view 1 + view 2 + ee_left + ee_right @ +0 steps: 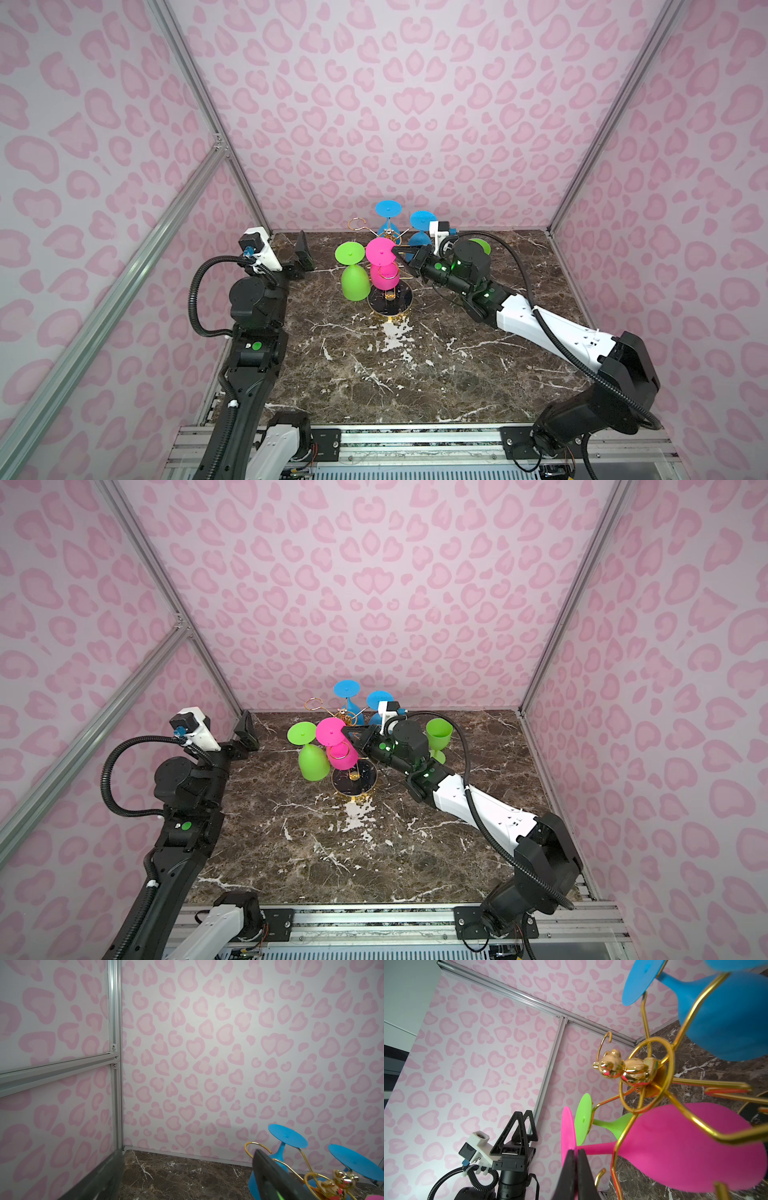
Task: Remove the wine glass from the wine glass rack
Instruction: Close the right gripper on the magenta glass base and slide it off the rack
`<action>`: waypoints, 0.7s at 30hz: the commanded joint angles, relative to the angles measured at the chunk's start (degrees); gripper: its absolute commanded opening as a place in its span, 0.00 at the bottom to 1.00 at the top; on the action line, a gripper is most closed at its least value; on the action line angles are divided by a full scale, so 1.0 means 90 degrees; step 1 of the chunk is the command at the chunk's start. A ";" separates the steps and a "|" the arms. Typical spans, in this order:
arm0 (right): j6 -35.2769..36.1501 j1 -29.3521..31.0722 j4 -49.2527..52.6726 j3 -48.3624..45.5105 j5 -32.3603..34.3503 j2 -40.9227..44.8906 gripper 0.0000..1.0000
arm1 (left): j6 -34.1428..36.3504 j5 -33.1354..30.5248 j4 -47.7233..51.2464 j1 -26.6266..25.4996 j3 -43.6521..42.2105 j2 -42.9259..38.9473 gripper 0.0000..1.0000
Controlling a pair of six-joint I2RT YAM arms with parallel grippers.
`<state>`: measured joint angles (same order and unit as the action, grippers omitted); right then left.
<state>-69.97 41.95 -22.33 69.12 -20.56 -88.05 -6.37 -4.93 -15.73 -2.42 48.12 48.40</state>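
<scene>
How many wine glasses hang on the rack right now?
4: green glass front left, pink glass beside it, two blue glasses at the back. An upright green glass stands on the table, not hanging. None looks hidden.

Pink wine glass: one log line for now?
right gripper: shut at pink wine glass foot | hanging on wine glass rack | left gripper: open

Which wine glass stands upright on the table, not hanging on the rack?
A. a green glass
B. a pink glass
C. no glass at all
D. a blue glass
A: in a top view a green glass stands with its rim up on the table, to the right of the wine glass rack and apart from it.
</scene>
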 commanded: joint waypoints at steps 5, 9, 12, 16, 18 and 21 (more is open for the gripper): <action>0.0228 0.0181 0.0113 0.0235 -0.0107 -0.0173 0.00 | 0.0045 -0.0052 -0.0050 0.0004 -0.0005 -0.0043 0.97; 0.0314 0.0304 0.0233 0.0240 -0.0109 -0.0133 0.00 | 0.0054 -0.0050 -0.0054 0.0001 -0.0013 -0.0041 0.97; 0.0367 0.0371 0.0327 0.0170 -0.0099 -0.0050 0.00 | 0.0054 -0.0053 -0.0051 -0.0005 -0.0007 -0.0048 0.97; 0.0433 0.0439 0.0460 0.0052 -0.0055 0.0128 0.00 | 0.0054 -0.0052 -0.0052 -0.0003 -0.0009 -0.0050 0.97; 0.0506 0.0472 0.0568 -0.0021 -0.0014 0.0235 0.00 | 0.0064 -0.0065 -0.0050 -0.0004 -0.0009 -0.0057 0.97; 0.0596 0.0537 0.0701 -0.0136 0.0027 0.0410 0.00 | 0.0064 -0.0062 -0.0050 0.0003 -0.0011 -0.0055 0.97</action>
<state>-66.22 46.35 -16.53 68.69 -20.86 -85.21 -6.11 -4.95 -15.70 -2.42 48.12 48.18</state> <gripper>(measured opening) 0.049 0.975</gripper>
